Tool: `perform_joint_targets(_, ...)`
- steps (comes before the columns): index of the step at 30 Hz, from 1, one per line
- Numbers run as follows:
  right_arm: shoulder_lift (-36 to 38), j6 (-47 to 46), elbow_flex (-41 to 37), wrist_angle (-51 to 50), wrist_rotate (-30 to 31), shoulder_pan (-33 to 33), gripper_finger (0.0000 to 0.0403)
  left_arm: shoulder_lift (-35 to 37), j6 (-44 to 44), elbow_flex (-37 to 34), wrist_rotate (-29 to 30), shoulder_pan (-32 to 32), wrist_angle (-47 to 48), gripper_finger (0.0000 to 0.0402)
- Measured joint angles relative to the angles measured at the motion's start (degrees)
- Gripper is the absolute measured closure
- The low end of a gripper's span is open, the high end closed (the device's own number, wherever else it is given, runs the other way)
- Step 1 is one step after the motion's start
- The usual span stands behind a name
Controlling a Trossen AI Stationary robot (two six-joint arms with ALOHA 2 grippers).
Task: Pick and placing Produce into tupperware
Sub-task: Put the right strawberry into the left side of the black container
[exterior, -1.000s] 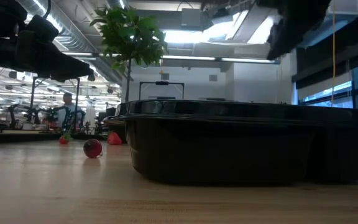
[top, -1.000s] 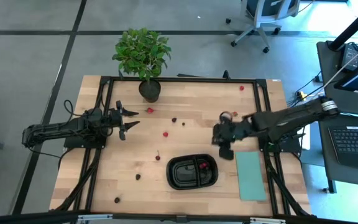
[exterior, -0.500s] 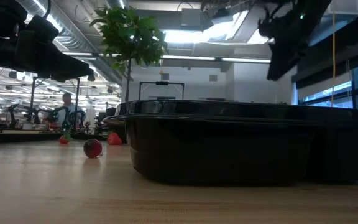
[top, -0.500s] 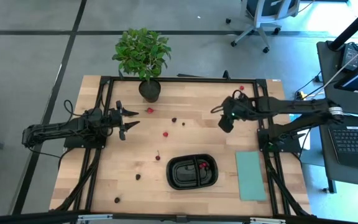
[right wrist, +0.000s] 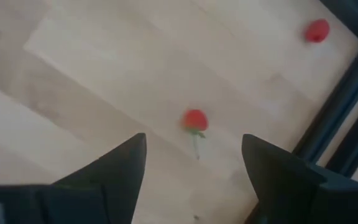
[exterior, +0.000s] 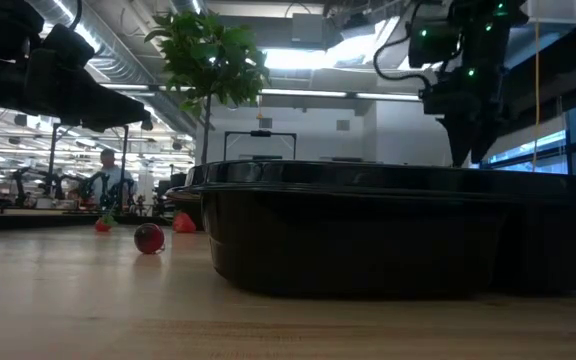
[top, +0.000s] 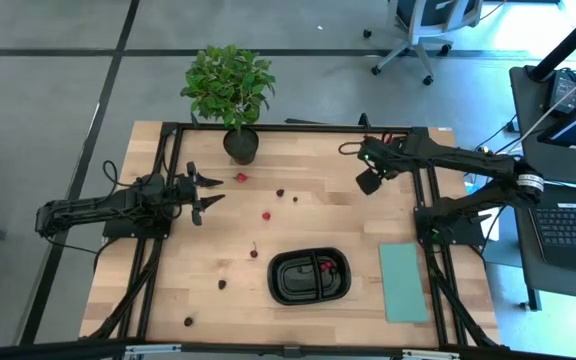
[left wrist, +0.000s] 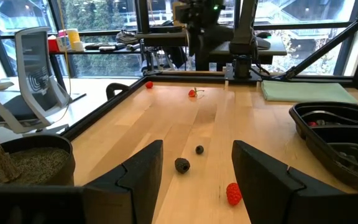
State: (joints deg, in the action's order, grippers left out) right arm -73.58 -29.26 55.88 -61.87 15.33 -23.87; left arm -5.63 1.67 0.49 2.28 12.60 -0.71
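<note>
The produce is small red and dark berries scattered over the wooden table [top: 208,250]; a few red ones [top: 325,266] lie in the black two-compartment tupperware [top: 310,277] near the front edge. My right gripper [top: 367,183] hangs open at the far right, pointing steeply down. A red berry with a stem [right wrist: 195,119] lies on the wood below its spread fingers [right wrist: 194,180], untouched. My left gripper [top: 208,192] waits open and level at the left; through its fingers [left wrist: 197,180] two dark berries [left wrist: 182,165] and a red one [left wrist: 233,193] show.
A potted green plant [top: 230,95] stands at the far edge. A pale teal mat [top: 403,282] lies right of the tupperware. Another red berry [top: 389,141] sits near the far right frame rail [top: 423,180]. Black rails border the table. A person shows far off in the room [exterior: 108,175].
My right gripper has swung from beside the teal mat, near the tupperware, toward the table's far edge, rolling and tipping to point more steeply down. It now hangs over the stemmed berry. The left arm has kept still.
</note>
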Motion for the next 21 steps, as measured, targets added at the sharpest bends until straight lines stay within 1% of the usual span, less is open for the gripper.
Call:
perform_joint_targets(3, -1.11, 1.14, 0.00, -0.07, -0.11, -2.03, 0.0137, 0.00, 0.00, 0.00, 0.00, 0.01, 0.00, 0.0215)
perform_joint_targets(7, -1.83, 2.76, -1.41, 0.71, -1.95, -3.90, 0.0137, 0.00, 0.00, 0.00, 0.00, 0.00, 0.00, 0.0215)
perform_joint_targets(10, -1.52, 5.35, -5.79, 5.34, -3.60, -4.98, 0.0137, 0.00, -0.02, 0.00, 0.00, 0.00, 0.00, 0.0215)
perform_joint_targets(15, -1.42, 5.54, -12.74, 10.54, -3.79, -6.85, 0.0137, 0.00, -0.10, 0.00, -0.02, 0.00, 0.00, 0.0215)
perform_joint_targets(19, -1.40, 5.71, -17.40, 17.43, -7.47, -8.43, 0.0137, 0.00, -0.12, 0.00, -0.02, 0.00, 0.00, 0.0215)
perform_joint_targets(21, -1.40, 6.06, -19.52, 20.52, -8.06, -9.04, 0.0137, 0.00, -0.13, 0.00, -0.02, 0.00, 0.00, 0.0215)
